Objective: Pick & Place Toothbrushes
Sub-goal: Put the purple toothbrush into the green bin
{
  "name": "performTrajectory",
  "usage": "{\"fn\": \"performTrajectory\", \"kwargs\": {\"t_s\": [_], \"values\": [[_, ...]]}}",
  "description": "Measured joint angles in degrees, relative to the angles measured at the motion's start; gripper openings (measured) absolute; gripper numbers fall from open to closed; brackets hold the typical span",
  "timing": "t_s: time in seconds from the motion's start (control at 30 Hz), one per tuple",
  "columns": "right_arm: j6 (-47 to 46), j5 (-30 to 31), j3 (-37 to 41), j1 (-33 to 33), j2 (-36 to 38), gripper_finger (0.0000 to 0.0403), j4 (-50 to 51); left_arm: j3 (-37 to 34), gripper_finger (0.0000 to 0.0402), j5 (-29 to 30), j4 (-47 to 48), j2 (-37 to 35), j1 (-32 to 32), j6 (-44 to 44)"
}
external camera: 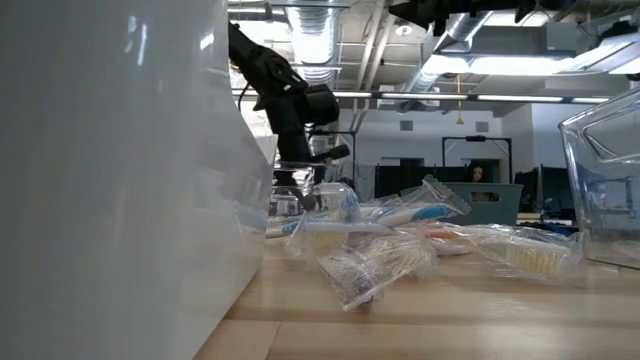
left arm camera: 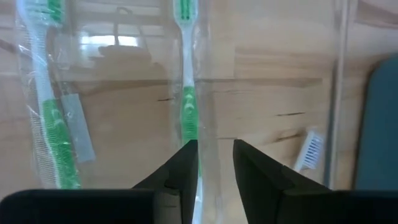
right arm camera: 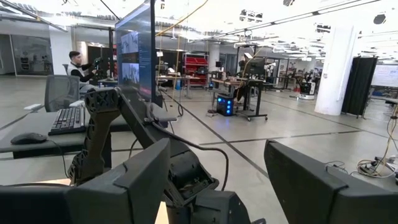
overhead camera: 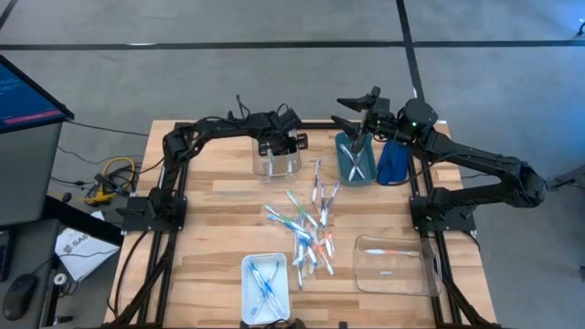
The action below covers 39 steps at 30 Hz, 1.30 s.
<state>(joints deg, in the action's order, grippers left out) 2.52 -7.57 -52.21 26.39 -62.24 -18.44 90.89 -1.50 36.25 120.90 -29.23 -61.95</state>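
Observation:
My left gripper points down into a clear bin at the table's far side. In the left wrist view its fingers stand a little apart, and a wrapped green toothbrush runs between them on the bin's floor. A second wrapped green toothbrush lies beside it. A loose pile of wrapped toothbrushes lies mid-table. My right gripper hangs raised over the blue bins, open and holding nothing. My left gripper comes from above, its fingers along the green toothbrush's handle. The handle runs under the tip of one finger and the clear wrapper fills the gap. Whether the fingers touch it, I cannot tell.
Two blue bins stand at the far right. A white tray with blue toothbrushes sits at the near edge and fills the low view's left. A clear bin stands near right. A white-bristled toothbrush lies outside the clear bin.

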Motion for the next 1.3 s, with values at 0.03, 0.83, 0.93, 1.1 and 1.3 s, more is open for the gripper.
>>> {"fn": "performTrajectory", "kwargs": {"t_s": [0.03, 0.83, 0.93, 1.1, 1.3], "values": [[0.00, 0.00, 0.00, 0.00, 0.01, 0.0255, 0.05, 0.00, 0.0096, -0.41, 0.24, -0.26, -0.07, 0.04], [-0.02, 0.00, 0.02, -0.02, 1.42, 0.0255, 3.58, 0.06, 0.0097, 5.90, 1.75, -14.41, 0.95, 6.35], [-0.02, 0.00, 0.02, -0.02, 1.68, 0.0255, 4.53, 0.07, 0.0097, 9.92, 1.38, -16.39, 1.93, 10.22], [-0.90, 0.00, 0.02, -0.02, 2.59, 0.0255, 7.16, 0.07, 0.0097, 21.79, -0.12, -18.00, 5.18, 18.11], [-1.05, -0.02, 0.02, -0.27, 5.95, 0.0255, 14.73, 0.07, 0.0097, 27.88, -0.70, -18.34, 8.44, 23.08]]}}
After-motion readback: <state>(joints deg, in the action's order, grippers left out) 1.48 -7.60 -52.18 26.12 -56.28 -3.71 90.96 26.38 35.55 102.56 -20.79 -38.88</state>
